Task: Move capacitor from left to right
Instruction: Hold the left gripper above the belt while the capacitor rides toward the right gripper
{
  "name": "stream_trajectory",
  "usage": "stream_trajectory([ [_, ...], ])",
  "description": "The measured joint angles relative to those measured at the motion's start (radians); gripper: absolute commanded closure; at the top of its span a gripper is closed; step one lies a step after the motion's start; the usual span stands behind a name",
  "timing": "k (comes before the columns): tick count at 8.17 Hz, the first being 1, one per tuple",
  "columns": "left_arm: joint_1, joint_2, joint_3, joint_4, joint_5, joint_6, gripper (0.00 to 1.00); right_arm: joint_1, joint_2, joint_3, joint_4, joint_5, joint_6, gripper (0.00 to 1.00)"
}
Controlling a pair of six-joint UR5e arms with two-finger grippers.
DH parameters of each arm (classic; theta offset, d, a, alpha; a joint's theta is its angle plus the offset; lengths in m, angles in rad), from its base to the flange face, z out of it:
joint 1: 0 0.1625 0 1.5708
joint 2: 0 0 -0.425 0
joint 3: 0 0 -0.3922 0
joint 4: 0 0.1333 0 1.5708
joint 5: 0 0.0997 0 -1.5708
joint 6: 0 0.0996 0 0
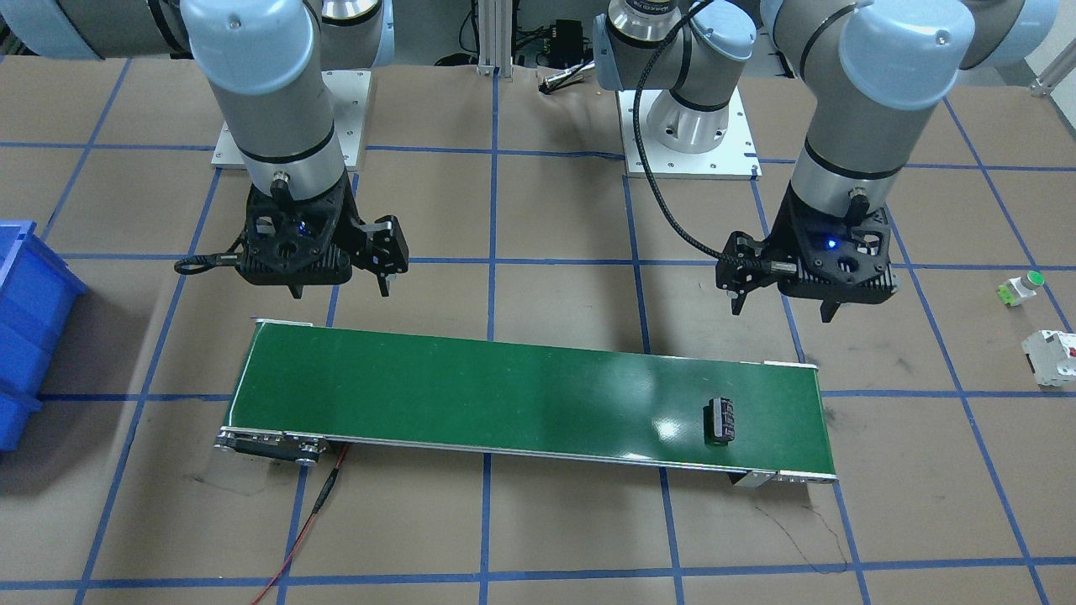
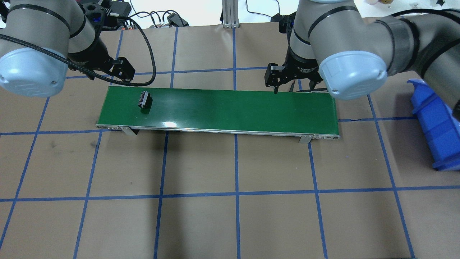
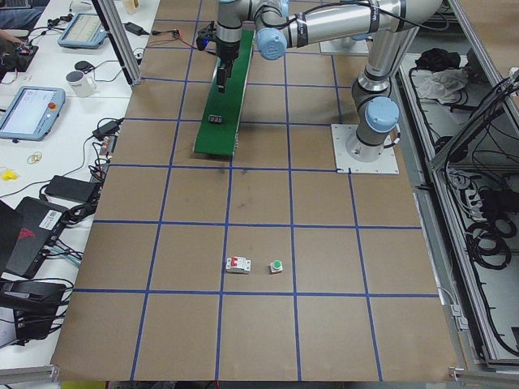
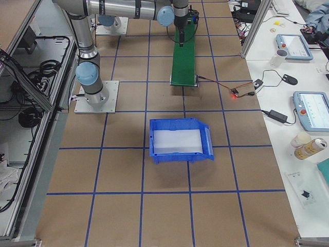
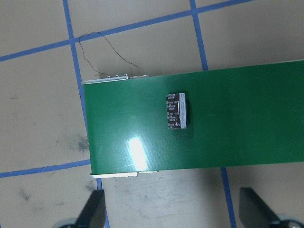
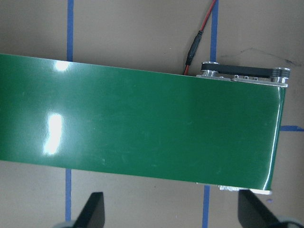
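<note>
The capacitor (image 1: 721, 420), a small black cylinder with a paler stripe, lies on its side on the green conveyor belt (image 1: 504, 386) near the belt's end on my left. It also shows in the overhead view (image 2: 144, 99) and the left wrist view (image 5: 176, 110). My left gripper (image 1: 782, 311) hangs open and empty above the table just behind that end of the belt, apart from the capacitor. My right gripper (image 1: 336, 290) hangs open and empty behind the belt's other end; its wrist view shows bare belt (image 6: 142, 118).
A blue bin (image 2: 435, 122) stands on the table beyond the belt's right end. A white push-button with a green cap (image 1: 1021, 288) and a white breaker with red marks (image 1: 1051, 357) lie far out on my left. A red wire (image 1: 311, 521) trails from the belt's right end.
</note>
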Motion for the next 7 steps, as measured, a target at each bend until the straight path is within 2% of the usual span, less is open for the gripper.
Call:
stream_trajectory([
  [3,-0.009,0.024,-0.004,-0.093,0.027,0.012,0.0,-0.058,0.084,0.008,-0.061,0.037,-0.047,0.0],
  [5,-0.011,0.024,-0.004,-0.136,0.006,0.003,0.0,-0.143,0.093,0.04,-0.069,0.093,-0.143,0.0],
  [7,-0.011,0.025,-0.004,-0.168,-0.01,-0.06,0.0,-0.165,0.098,0.065,-0.101,0.132,-0.148,0.0],
])
